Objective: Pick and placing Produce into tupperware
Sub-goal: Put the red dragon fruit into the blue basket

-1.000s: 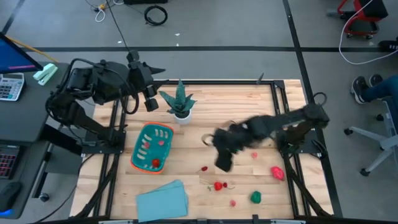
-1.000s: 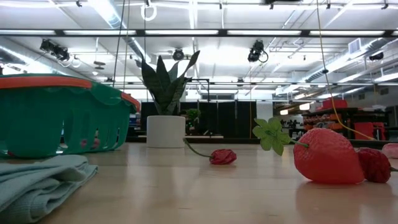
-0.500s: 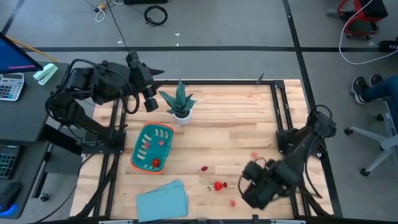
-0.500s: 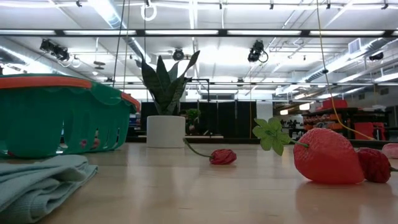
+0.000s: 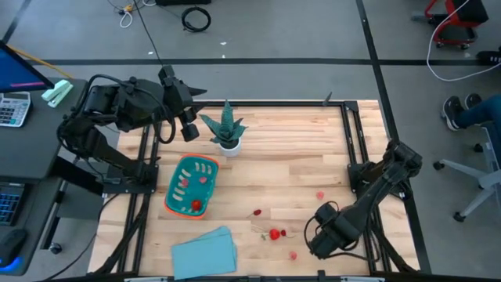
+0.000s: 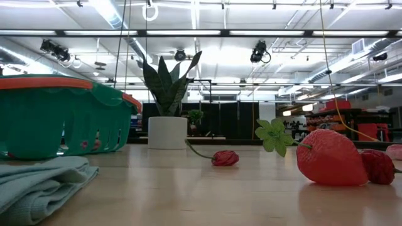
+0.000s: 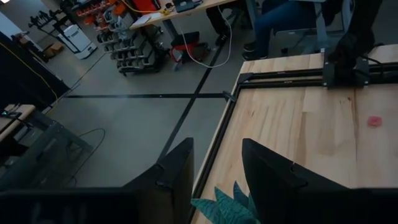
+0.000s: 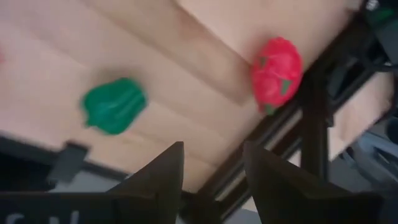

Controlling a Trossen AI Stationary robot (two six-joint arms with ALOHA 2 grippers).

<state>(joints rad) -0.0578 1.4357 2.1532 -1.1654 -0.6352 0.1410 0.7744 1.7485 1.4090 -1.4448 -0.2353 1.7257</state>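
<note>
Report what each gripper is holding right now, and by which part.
Nothing is held. The right gripper hangs open over the table's near right corner, above the green toy pepper and red toy fruit. The left gripper waits open near the potted plant.

Right wrist view blurred: green piece (image 8: pixel 114 104), red piece (image 8: pixel 277 66) smeared. High view lower right: right arm (image 5: pixel 356 211) hides both. Low view: tupperware (image 6: pixel 59 116) cut off at left edge.
</note>
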